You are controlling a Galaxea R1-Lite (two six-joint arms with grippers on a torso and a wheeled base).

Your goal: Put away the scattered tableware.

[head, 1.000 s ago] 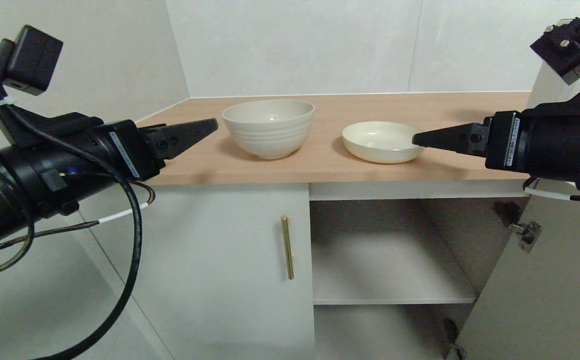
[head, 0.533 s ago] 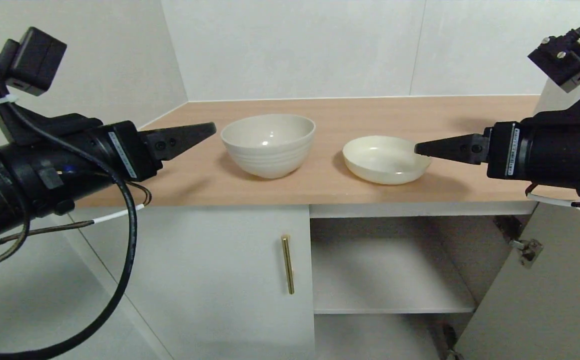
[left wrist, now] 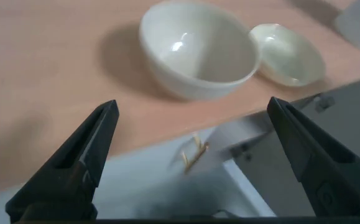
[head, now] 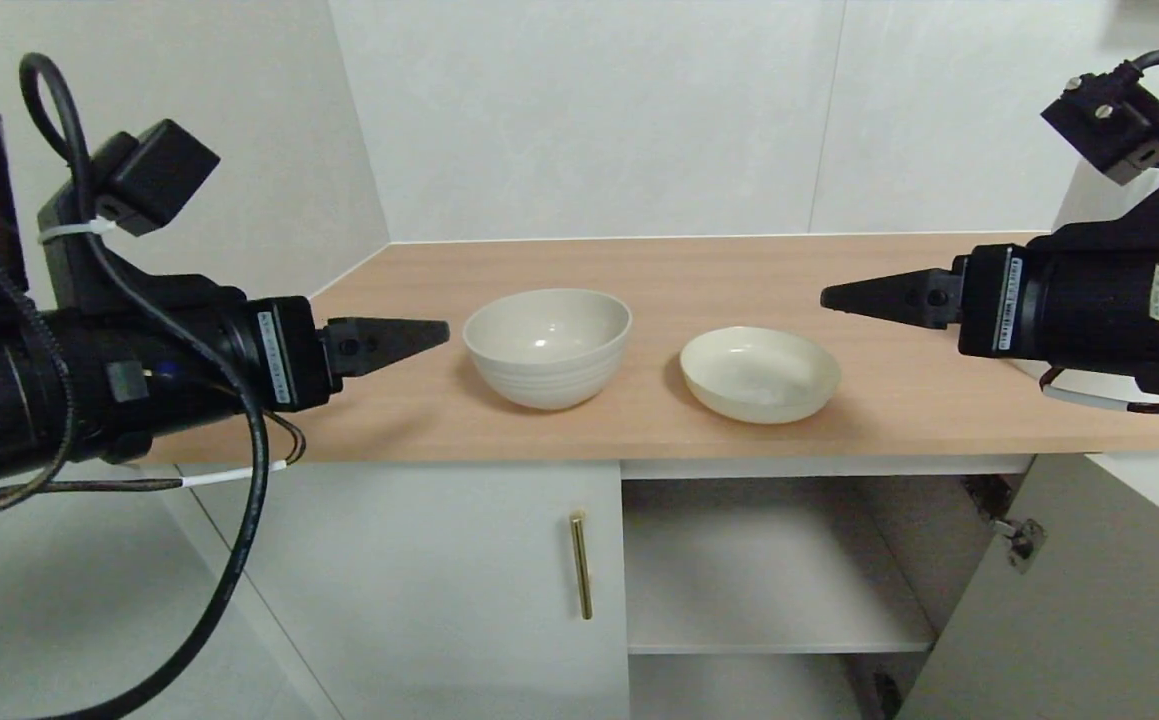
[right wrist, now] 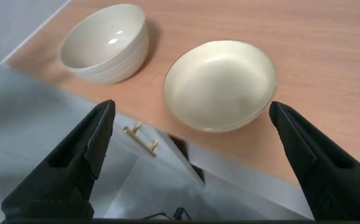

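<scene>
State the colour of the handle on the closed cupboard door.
Gold; the handle shows best in the head view.

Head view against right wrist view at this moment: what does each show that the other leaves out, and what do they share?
Head view: the right gripper seen from the side, held to the right of the shallow bowl; the tiled wall behind; the open cupboard door.
Right wrist view: that gripper's fingers spread wide, framing the shallow bowl from above.
Shared: the deep bowl and shallow bowl standing apart on the counter, and the gold handle below.
</scene>
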